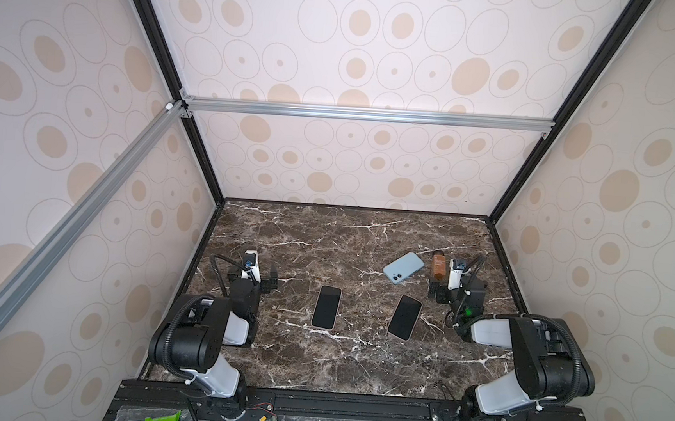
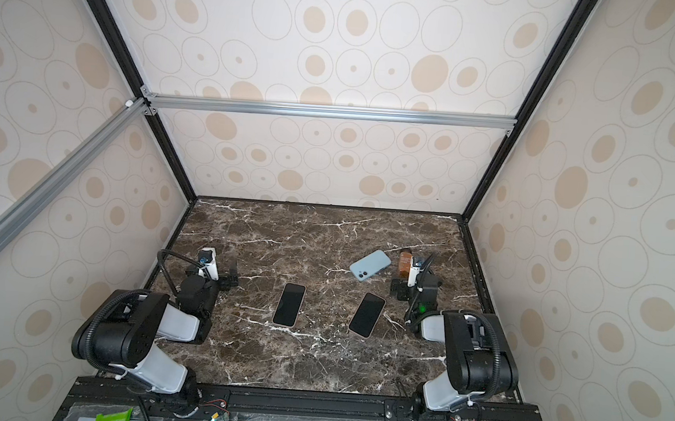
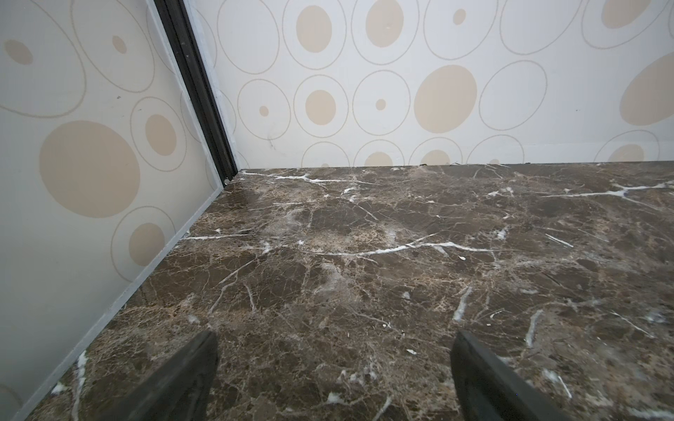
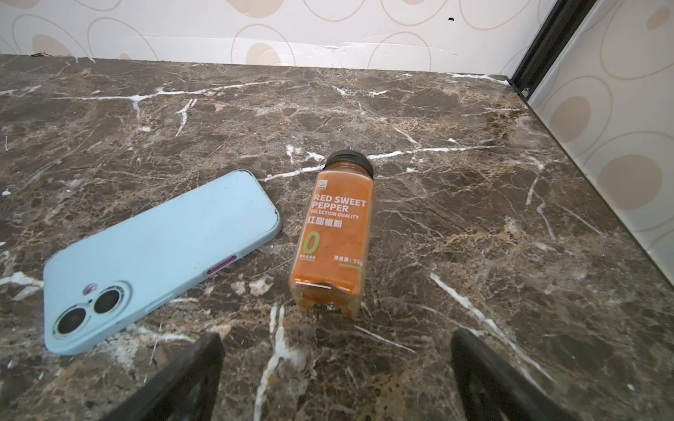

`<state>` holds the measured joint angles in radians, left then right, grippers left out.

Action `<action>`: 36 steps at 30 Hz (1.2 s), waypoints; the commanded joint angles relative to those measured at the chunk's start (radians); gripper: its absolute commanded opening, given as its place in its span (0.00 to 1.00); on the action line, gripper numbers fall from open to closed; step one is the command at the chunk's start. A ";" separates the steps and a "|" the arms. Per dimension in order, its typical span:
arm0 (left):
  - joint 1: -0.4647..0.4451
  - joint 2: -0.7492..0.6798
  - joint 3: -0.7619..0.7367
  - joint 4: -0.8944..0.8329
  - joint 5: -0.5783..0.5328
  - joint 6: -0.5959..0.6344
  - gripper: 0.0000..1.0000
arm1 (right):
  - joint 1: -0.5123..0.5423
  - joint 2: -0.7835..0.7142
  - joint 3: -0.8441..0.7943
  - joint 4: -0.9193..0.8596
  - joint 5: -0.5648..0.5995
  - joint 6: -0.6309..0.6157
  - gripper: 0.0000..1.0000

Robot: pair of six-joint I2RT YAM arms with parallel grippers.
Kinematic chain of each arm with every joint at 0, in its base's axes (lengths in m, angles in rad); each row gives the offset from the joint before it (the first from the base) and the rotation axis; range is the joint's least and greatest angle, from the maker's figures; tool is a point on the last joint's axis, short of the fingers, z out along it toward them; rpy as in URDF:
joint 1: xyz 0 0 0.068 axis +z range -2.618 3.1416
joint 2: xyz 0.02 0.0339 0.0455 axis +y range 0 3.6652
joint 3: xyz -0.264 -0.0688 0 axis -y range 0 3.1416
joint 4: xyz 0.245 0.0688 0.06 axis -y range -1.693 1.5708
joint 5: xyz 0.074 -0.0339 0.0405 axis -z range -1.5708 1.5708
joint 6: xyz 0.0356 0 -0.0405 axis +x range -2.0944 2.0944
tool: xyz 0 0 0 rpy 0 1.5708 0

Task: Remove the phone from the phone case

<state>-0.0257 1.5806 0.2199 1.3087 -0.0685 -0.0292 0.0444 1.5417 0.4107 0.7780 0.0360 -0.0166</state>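
Two robot arms wait at the near corners of a marble counter (image 1: 326, 235) with nothing yet in hand: the left end effector (image 3: 335, 337) stands wide open over bare stone near the left wall, and the right end effector (image 4: 337, 335), equally wide and empty, faces a blue-cased phone (image 4: 160, 255) lying face down and askew at the far right, camera lenses toward the near side. A spice jar (image 4: 335, 233) of red sweet pepper lies on its side just beside the phone on the right, apart from it, cap pointing to the far wall. Two face-up phones (image 1: 326, 307) (image 1: 404, 317) rest at centre, nearer the arms; whether their pale rims are cases cannot be told. The work appears to be at its start, with the reach for the cased handset the step in hand. Done well, the right arm would likely swing left of the jar and close across the phone's long edges, leaving a corner free; the left arm, well apart, must cross the middle to peel the case there. The flat, thin body may slide on polished stone, so a slow approach seems wise.
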 commanded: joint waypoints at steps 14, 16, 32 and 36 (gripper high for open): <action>-0.060 -0.159 -0.024 -0.048 -0.113 0.051 0.99 | 0.019 -0.092 0.014 -0.047 0.009 -0.034 1.00; -0.110 -0.258 0.017 -0.219 -0.227 0.050 0.99 | 0.019 -0.159 0.058 -0.206 0.022 -0.014 1.00; -0.256 -0.495 0.330 -1.132 -0.141 -0.460 0.99 | 0.022 -0.424 0.291 -0.961 0.047 0.473 1.00; -0.388 -0.497 0.389 -1.199 -0.127 -0.474 0.99 | 0.028 -0.466 0.282 -1.014 -0.077 0.509 0.99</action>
<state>-0.3443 1.1038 0.5335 0.2134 -0.2314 -0.4335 0.0624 1.1088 0.6773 -0.0940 0.0425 0.4099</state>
